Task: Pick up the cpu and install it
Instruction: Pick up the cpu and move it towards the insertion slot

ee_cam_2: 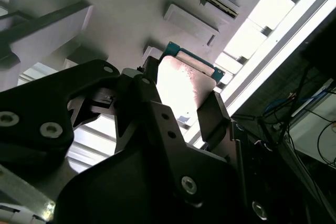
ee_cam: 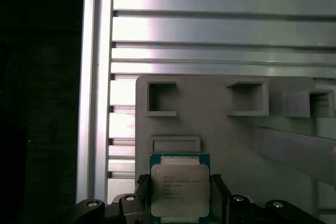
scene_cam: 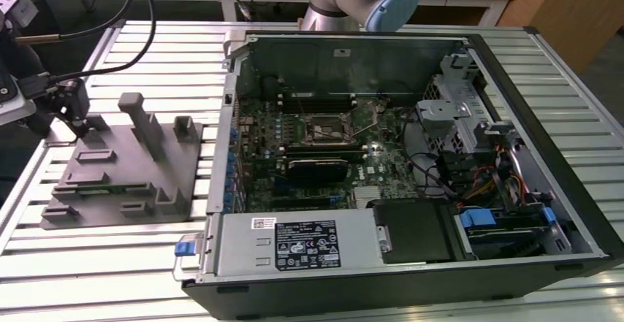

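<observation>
cpu (ee_cam: 180,190), where now?
— Pinched by both edges between gripper (ee_cam: 179,195) fingers, over grey fixture (ee_cam: 220,129), exterior view's left side
— Open computer case (scene_cam: 341,63)?
— Well apart, toward exterior view's right

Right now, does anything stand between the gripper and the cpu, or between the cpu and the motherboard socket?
Nothing between those two: in the first wrist view the gripper has its fingers against two opposite edges of the cpu. In the exterior view, the fixture's upright posts and the case wall rise before the socket.
</observation>
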Robot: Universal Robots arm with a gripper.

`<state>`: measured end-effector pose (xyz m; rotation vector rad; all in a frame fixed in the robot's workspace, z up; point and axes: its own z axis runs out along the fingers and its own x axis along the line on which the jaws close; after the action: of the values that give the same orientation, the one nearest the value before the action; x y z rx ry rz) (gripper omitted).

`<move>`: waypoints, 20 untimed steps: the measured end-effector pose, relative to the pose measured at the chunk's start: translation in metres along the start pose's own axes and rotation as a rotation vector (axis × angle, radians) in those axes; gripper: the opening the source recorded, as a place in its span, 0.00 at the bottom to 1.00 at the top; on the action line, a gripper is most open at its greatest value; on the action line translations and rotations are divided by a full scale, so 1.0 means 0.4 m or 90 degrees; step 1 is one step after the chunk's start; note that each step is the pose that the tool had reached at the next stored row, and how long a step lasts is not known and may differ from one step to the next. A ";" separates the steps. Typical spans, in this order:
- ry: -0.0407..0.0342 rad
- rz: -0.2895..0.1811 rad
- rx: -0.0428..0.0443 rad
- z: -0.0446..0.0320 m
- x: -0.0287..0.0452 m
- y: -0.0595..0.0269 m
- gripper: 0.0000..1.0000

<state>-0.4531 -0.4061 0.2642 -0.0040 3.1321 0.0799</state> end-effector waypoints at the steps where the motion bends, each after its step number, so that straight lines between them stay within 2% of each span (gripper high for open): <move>1: 0.0000 0.000 0.0000 -0.002 0.000 0.000 0.54; 8: 0.0001 0.000 0.0007 -0.029 0.000 0.002 0.54; 20: -0.0001 0.000 0.0006 -0.039 0.000 0.003 0.54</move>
<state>-0.4530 -0.4058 0.2799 -0.0042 3.1320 0.0784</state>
